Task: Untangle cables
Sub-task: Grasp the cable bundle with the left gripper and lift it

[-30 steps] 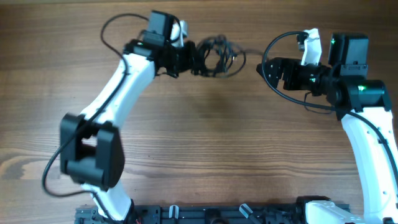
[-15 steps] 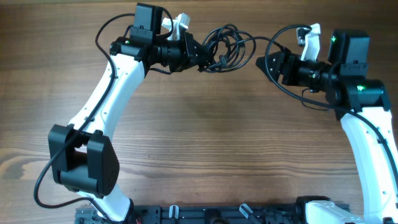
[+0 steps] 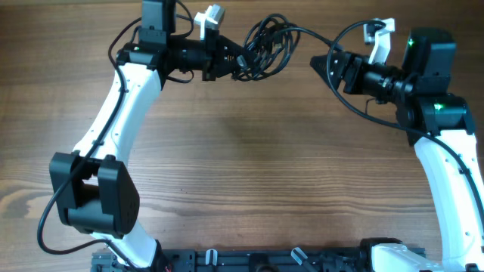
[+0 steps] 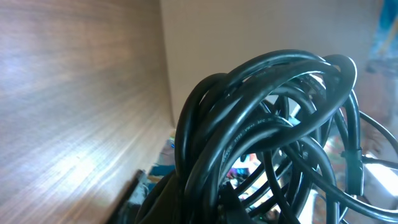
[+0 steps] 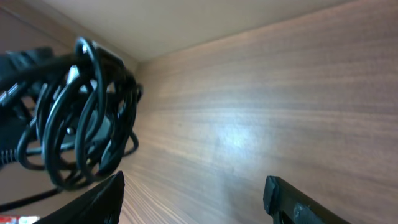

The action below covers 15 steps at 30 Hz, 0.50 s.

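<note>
Rightward, left arm [image 3: 125, 91], cables [image 3: 266, 47] at jaws.

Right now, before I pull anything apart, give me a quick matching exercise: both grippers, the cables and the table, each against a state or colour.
Things:
1. left gripper
2. right gripper
3. cables
4. table

States or colours:
A. brown wood
B. open, holding nothing
C. black, in a tangled coil
D. shut on the cables

Pairs: 1-D, 2-B, 3-C, 4-A.

Glossy black cables [image 4: 261, 124]; matt wood-grain table [image 3: 249, 166]
</note>
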Available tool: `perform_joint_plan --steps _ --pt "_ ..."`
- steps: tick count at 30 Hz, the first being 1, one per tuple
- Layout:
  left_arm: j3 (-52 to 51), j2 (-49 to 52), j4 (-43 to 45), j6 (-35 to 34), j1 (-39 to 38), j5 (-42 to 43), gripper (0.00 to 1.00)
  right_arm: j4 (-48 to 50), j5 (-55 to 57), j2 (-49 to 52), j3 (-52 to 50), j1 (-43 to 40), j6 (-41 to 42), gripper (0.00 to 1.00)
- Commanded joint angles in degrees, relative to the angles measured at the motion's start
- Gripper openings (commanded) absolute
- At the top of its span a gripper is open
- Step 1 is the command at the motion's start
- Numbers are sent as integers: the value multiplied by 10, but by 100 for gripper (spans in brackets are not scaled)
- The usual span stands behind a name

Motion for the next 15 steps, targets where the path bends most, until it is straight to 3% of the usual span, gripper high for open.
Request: perform_joint_plan --steps 1,15 --pt "9 -5 4 -10 -8 87 5 41 -46 7 8 2 37 75" --pt "9 -5 8 -2 -30 45 7 87 -151 32 8 23 52 75"
